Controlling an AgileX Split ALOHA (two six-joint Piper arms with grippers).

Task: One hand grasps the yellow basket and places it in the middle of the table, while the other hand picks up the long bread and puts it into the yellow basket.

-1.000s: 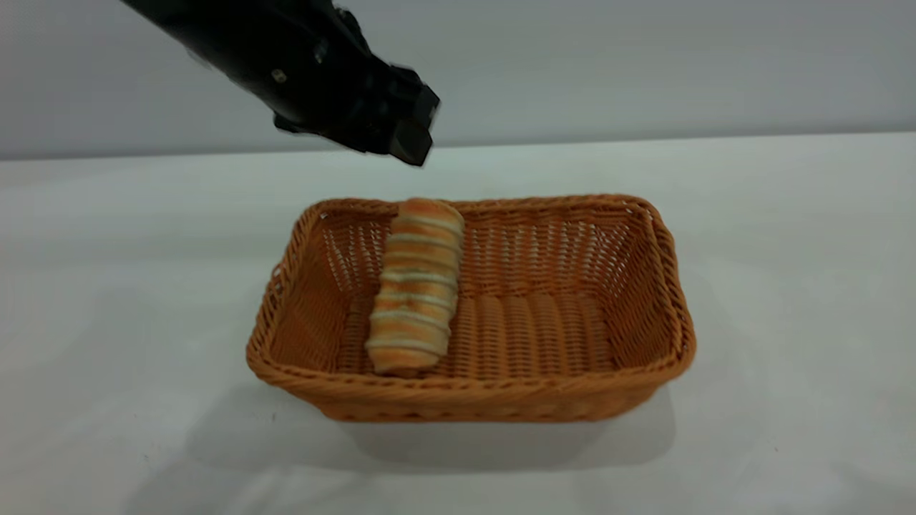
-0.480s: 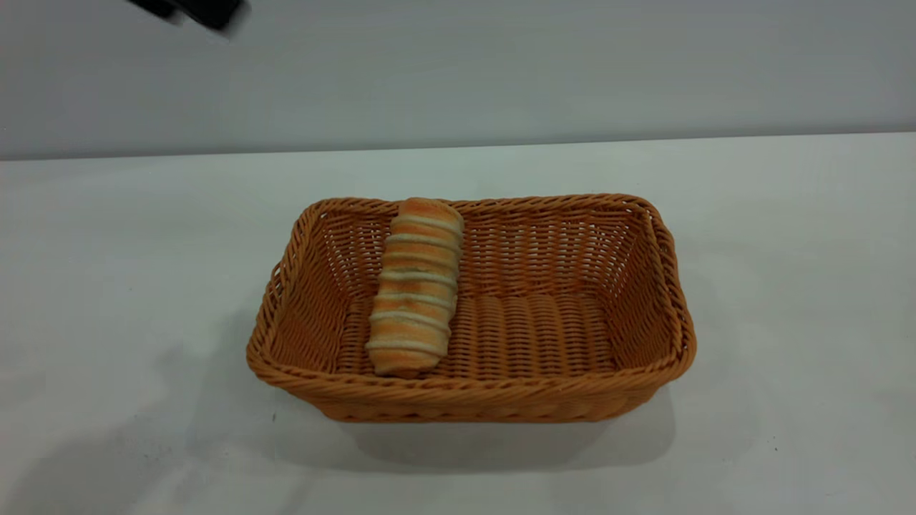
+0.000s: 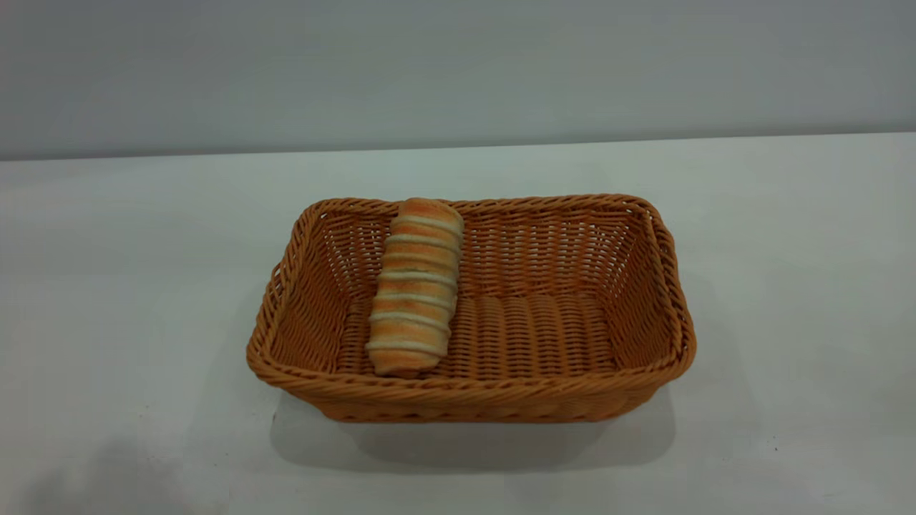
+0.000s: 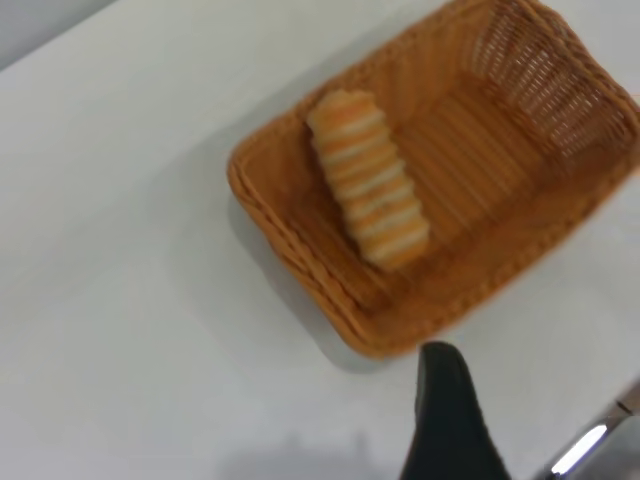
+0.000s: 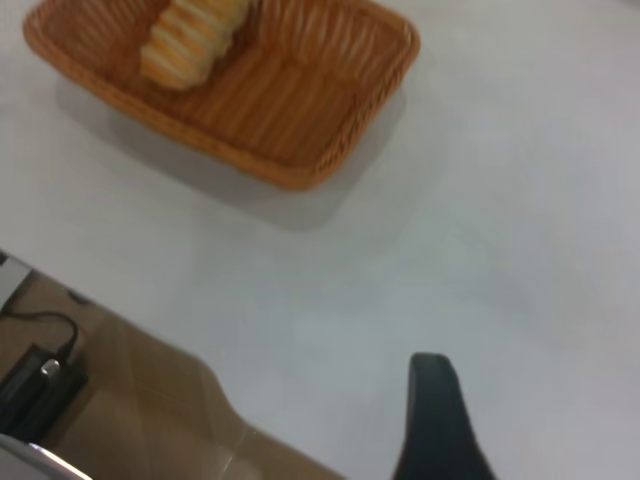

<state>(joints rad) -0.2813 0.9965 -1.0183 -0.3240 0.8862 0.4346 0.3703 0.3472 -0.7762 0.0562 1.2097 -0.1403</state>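
Behind the white table (image 3: 129, 286) a plain grey wall is filling the background. At the middle of the table the yellow basket (image 3: 665, 286) is sitting flat, and the long bread (image 3: 415, 286) is lying inside it toward its left side, one end resting on the woven floor and the other leaning against the far rim. Nothing is touching either object.

Neither arm is appearing in the exterior view. The left wrist view is looking down on the basket (image 4: 290, 215) and the bread (image 4: 368, 178) from well above, with only one dark finger of the left gripper (image 4: 447, 415) showing; whether its jaws are open or closed cannot be told. The right wrist view is showing the basket (image 5: 375, 85) near, the bread (image 5: 190, 40) in it, and a single dark finger of the right gripper (image 5: 435, 420) over the table edge; its jaws likewise cannot be judged.

Both placements appear done, so the step in hand is judged to be the retreat. Doing it well is meaning keeping both arms high and clear of the rim, so that the propped bread is not getting knocked loose.
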